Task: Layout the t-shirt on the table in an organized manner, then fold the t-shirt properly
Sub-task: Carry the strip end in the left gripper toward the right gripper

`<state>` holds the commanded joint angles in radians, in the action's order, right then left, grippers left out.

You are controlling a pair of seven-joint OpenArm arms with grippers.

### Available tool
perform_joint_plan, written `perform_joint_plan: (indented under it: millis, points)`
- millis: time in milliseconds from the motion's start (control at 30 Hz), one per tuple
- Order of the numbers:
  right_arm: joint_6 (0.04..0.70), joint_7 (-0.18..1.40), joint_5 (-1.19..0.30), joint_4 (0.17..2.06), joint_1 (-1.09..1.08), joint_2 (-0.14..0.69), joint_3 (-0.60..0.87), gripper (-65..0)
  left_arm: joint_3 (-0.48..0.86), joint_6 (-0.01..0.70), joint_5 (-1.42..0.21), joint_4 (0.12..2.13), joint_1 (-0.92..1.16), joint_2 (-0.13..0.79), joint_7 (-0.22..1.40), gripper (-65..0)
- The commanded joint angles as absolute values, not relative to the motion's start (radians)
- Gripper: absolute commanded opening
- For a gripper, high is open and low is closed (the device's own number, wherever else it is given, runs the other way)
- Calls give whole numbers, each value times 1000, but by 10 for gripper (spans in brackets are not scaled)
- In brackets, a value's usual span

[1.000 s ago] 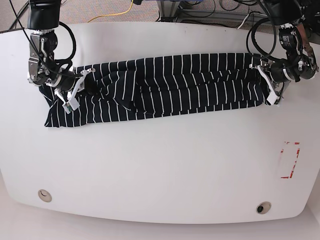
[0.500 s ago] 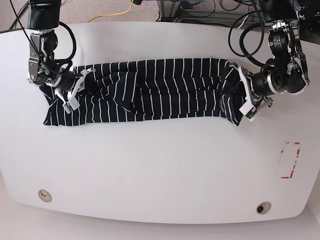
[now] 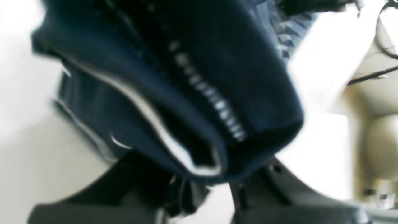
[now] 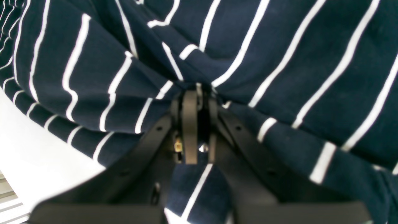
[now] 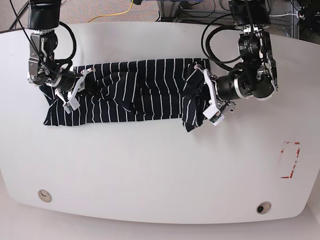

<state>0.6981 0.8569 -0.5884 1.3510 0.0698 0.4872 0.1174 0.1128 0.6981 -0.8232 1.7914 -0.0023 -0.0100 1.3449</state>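
The t-shirt (image 5: 140, 90), black with thin white stripes, lies as a long band across the far half of the table (image 5: 160, 165). On the right of the base view, my left gripper (image 5: 206, 99) is shut on the shirt's right end, which is raised and bunched over the band. The left wrist view is blurred; a thick fold of the t-shirt (image 3: 186, 93) sits in my left gripper (image 3: 202, 186). At the left end my right gripper (image 5: 75, 92) pinches the shirt near its corner. The right wrist view shows my right gripper (image 4: 197, 93) shut on gathered t-shirt (image 4: 279, 62) fabric.
A red rectangular outline (image 5: 290, 160) marks the table at the right. Two round holes (image 5: 45, 195) (image 5: 263, 207) sit near the front edge. Cables (image 5: 115, 12) and a carpeted floor lie beyond the far edge.
My left gripper has carried the shirt's right end leftward in the base view, from near the right edge to about the middle. The band is shorter. The right arm has stayed put.
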Motion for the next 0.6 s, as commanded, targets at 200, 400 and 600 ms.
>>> perform_joint_plan:
  millis: [200, 400, 600]
  points:
    - [698, 857, -590, 1362, 68, 487, 117, -609, 58, 698, -823, 1758, -39, -33, 1345, -643]
    - [698, 860, -590, 1409, 73, 487, 116, -609, 36, 698, -828, 1739, -42, -85, 1345, -528]
    - [698, 891, -590, 1422, 73, 487, 116, -609, 21, 698, -829, 1733, -77, -157, 1345, -418]
